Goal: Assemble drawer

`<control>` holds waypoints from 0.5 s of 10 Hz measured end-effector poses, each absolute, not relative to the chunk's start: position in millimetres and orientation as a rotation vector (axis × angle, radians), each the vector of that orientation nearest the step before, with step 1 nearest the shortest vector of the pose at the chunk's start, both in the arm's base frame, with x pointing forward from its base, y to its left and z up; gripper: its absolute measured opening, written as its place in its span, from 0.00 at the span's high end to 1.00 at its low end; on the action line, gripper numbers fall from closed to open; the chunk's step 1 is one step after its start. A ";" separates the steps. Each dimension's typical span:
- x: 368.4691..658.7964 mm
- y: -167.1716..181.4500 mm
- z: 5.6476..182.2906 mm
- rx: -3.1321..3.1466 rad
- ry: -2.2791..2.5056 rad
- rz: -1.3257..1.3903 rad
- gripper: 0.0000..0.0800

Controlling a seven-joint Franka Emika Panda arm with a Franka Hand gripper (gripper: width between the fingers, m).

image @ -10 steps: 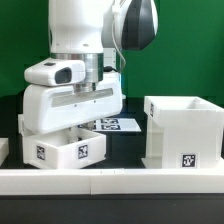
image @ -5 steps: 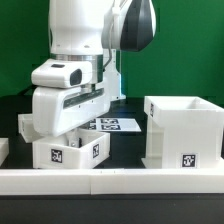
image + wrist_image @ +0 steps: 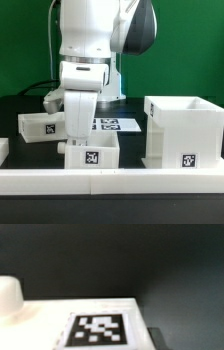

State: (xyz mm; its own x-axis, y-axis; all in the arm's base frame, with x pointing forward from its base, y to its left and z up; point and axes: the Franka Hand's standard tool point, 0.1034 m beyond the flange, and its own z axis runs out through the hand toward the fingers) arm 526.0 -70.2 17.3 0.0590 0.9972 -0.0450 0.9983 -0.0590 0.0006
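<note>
In the exterior view the white arm comes straight down left of the middle of the picture. Its gripper (image 3: 82, 136) sits right at the open top of the near tray (image 3: 92, 157), which stands upright on the black table (image 3: 130, 150) with one marker tag facing the camera. The fingertips are hidden behind the hand and the tray's rim, so I cannot tell whether the claw is apart, together or clamped on the tray wall. Taking the near tray as the centre of the dial, the far tray (image 3: 38, 127) lies at about ten o'clock. It is partly hidden behind the arm, apart from the near tray, and shows a tag on its front. The tall shell (image 3: 185, 125) stands at about two to three o'clock with its opening upward and a small tag low on its front face, a strip of bare table separating it from the near tray. The marker board (image 3: 118, 125) lies flat at about one o'clock, behind both. The long low rail (image 3: 120, 180) runs across at six o'clock, just in front of the near tray and the shell. The wrist view is blurred. It shows a white tray surface with a black-and-white tag (image 3: 100, 328) close under the camera and dark table beyond it.
</note>
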 end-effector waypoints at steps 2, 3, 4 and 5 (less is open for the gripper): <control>525.8 -69.4 16.9 2.269 2.128 -0.051 0.95; 527.7 -61.5 17.2 2.278 2.118 -0.049 0.95; 530.9 -50.5 17.6 2.261 2.129 -0.044 0.95; 534.4 -44.7 18.0 2.236 2.134 -0.024 0.95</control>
